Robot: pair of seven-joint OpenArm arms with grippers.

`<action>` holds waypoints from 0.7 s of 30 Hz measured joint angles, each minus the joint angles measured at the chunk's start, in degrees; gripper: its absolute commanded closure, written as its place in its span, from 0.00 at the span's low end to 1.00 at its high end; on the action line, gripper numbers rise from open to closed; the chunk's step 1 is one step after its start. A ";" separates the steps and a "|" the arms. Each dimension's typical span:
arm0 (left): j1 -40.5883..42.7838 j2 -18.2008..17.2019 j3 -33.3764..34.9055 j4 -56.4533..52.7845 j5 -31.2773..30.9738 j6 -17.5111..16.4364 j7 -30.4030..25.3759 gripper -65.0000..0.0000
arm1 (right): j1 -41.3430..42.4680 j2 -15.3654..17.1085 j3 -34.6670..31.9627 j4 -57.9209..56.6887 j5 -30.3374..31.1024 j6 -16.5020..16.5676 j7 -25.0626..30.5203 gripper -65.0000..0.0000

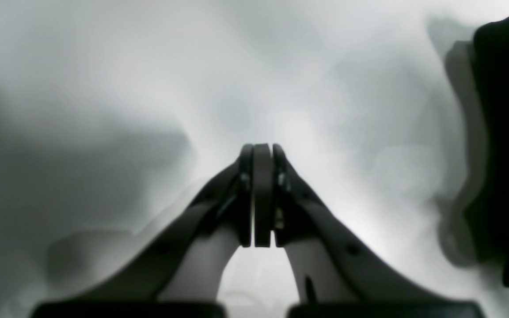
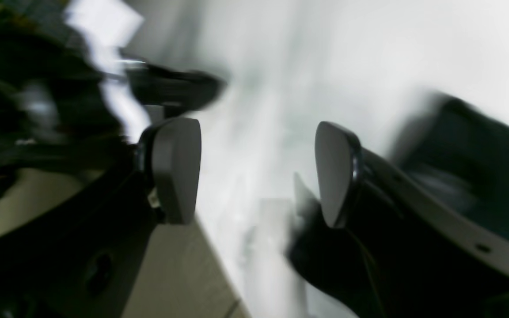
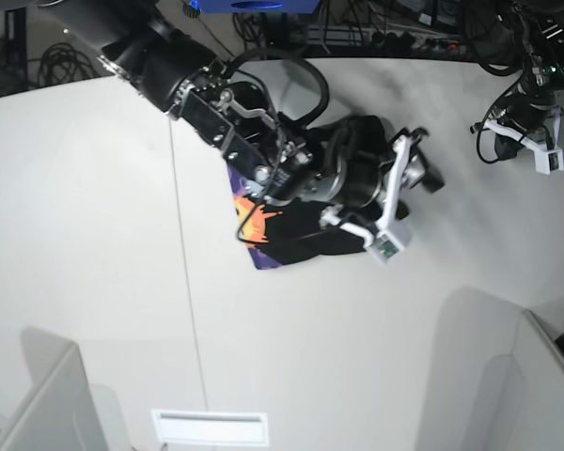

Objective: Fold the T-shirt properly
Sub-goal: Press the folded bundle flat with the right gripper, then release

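1. T-shirt (image 3: 296, 230): black cloth lying bunched on the white worktop (image 3: 94, 235), near the middle of the base view, largely hidden under the right arm.
2. A strip of its print shows at the left edge, an orange-yellow sun shape on purple, facing up.
3. Right gripper (image 3: 415, 164) hangs over the far-right end of the bunched cloth in the base view; its jaws stand released, well apart.
4. In the right wrist view, the right gripper (image 2: 258, 172) shows two grey pads with bare white worktop between them and nothing held; that picture is blurred.
5. Dark cloth of the T-shirt (image 2: 471, 168) lies behind and beside one of the pads in that view; whether it touches the pad I cannot tell.
6. Left gripper (image 3: 531, 141) is at the far right of the base view, well apart from the T-shirt.
7. In the left wrist view, the left gripper (image 1: 262, 194) has its jaws clenched, pads pressed flat together, with nothing between them.
8. A dark fold of cloth (image 1: 502, 145) shows at the right edge of that view, away from the jaws.
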 measured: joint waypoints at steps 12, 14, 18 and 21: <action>0.42 2.93 4.98 5.16 -14.60 0.09 0.02 1.00 | -21.73 11.82 31.45 7.85 -0.24 -1.09 12.66 1.00; -0.76 2.64 4.98 4.46 -18.43 -0.02 0.02 0.74 | -25.49 11.13 35.41 8.61 0.28 -0.55 12.90 1.00; -2.84 2.89 5.07 1.70 -22.95 -0.17 -0.17 0.20 | -29.92 11.23 41.18 8.90 0.35 -0.42 12.61 1.00; -5.01 2.60 9.68 -2.12 -23.67 0.42 -0.20 0.00 | -31.04 11.54 43.52 8.90 -0.02 -0.57 13.05 1.00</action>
